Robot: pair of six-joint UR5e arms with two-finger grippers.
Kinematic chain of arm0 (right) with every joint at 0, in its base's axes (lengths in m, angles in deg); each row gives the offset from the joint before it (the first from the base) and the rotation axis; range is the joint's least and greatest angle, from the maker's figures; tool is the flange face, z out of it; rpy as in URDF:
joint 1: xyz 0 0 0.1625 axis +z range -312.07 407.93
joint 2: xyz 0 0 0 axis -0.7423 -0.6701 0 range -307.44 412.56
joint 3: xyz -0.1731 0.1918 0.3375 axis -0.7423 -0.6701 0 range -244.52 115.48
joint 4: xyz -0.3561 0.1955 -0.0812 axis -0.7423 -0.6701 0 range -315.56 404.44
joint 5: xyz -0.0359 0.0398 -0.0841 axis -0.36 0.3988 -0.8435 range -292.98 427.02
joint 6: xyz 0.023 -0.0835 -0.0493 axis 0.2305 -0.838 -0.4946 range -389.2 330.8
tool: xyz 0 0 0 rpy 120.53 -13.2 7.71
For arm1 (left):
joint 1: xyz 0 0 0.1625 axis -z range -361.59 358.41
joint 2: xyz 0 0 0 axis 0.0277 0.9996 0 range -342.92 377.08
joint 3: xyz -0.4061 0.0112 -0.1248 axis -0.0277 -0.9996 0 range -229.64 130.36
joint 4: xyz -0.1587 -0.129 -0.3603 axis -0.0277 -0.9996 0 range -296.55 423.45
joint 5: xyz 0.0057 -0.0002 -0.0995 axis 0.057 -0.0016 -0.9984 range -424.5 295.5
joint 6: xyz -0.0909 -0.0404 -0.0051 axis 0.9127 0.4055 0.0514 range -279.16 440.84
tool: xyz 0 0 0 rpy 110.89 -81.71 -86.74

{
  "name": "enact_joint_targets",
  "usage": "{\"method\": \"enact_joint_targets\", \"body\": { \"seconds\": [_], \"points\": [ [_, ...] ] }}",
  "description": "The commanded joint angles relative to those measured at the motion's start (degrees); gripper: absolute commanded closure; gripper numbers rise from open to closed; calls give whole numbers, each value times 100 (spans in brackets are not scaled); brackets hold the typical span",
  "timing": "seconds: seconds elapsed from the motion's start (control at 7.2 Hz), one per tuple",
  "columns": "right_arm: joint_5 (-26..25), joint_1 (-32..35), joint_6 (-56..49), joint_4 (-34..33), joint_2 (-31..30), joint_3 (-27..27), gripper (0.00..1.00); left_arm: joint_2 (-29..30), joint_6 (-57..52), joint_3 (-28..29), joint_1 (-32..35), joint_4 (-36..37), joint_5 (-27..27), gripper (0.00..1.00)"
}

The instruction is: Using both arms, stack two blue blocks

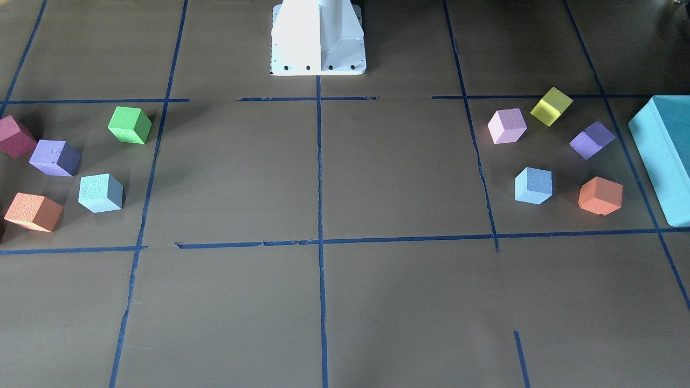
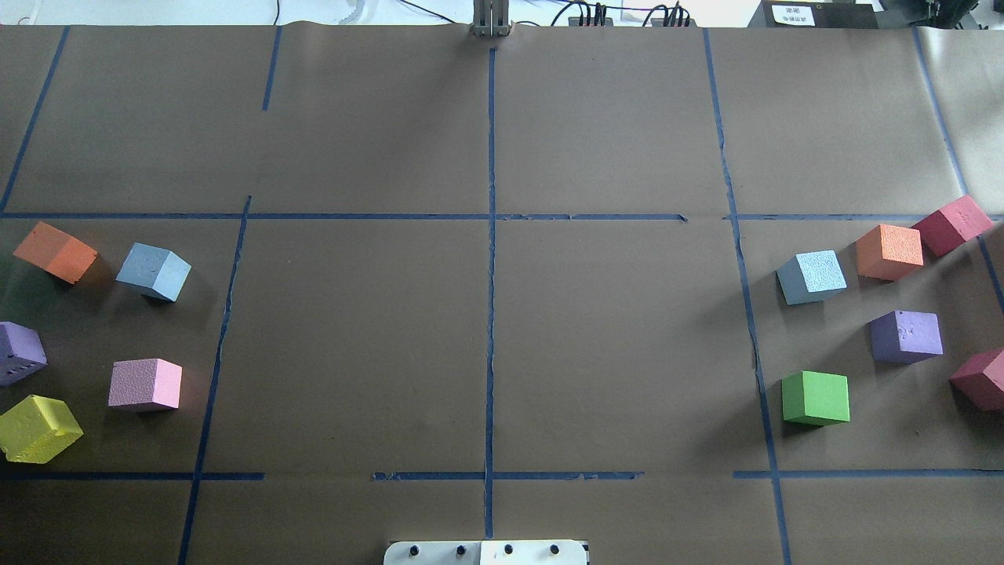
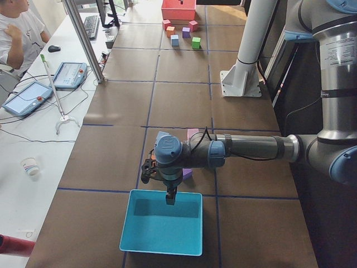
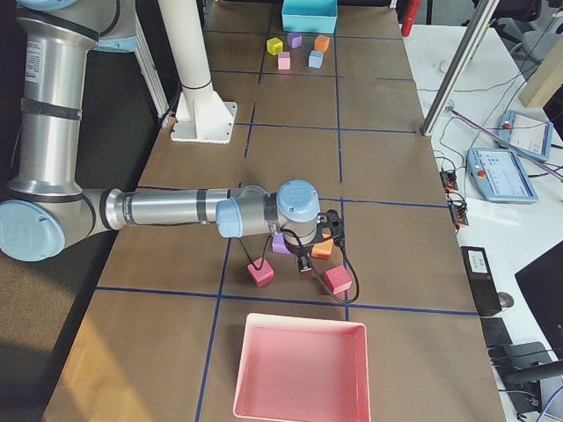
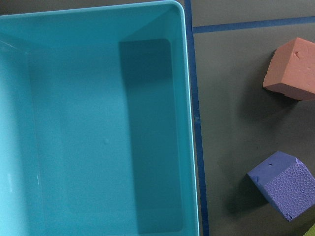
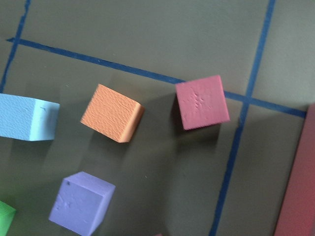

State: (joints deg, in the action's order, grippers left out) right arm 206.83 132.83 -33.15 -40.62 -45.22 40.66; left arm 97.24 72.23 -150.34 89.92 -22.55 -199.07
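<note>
One blue block [image 2: 154, 271] lies on the table on my left side, also in the front view [image 1: 533, 185]. The other blue block [image 2: 812, 276] lies on my right side, also in the front view [image 1: 101, 193] and at the left edge of the right wrist view [image 6: 27, 118]. Both rest apart on the paper. My left gripper [image 3: 170, 196] hangs over the turquoise box [image 3: 162, 245]. My right gripper [image 4: 304, 263] hangs over the cubes on my right. Each shows only in a side view, so I cannot tell whether it is open or shut.
Orange [image 2: 56, 251], purple [image 2: 17, 352], pink [image 2: 146, 384] and yellow [image 2: 35, 428] cubes surround the left blue block. Orange [image 2: 889, 251], purple [image 2: 907, 336], green [image 2: 816, 398] and dark red [image 2: 951, 224] cubes surround the right one. A pink tray [image 4: 299, 413] lies beyond them. The white pedestal [image 1: 318, 37] stands at the back.
</note>
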Motion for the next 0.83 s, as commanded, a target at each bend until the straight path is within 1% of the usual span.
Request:
{"method": "enact_joint_targets", "body": {
  "seconds": [0.0, 0.14, 0.28, 0.42, 0.56, 0.69],
  "points": [
    [-49, -1074, 863, -28, 948, 56, 0, -9, -1, -2, -1, 4, -7, 0],
    [-390, -1551, 2192, 7, 1171, 65, 0, -9, 8, -10, -1, 4, -16, 0],
    [-793, -1921, 3024, 16, 1295, 108, 0, -9, -1, -10, -1, 4, -16, 0],
    [-1232, -2247, 3363, 338, 1262, 56, 0, -9, -1, -10, -1, 4, -16, 0],
    [-1480, -2511, 3723, 759, 1209, -83, 0, -18, -1, -10, -1, 4, -16, 0],
    [-1779, -2905, 4292, 1024, 1209, -119, 0, -18, -1, -10, -1, -5, -16, 0]
  ]
}}
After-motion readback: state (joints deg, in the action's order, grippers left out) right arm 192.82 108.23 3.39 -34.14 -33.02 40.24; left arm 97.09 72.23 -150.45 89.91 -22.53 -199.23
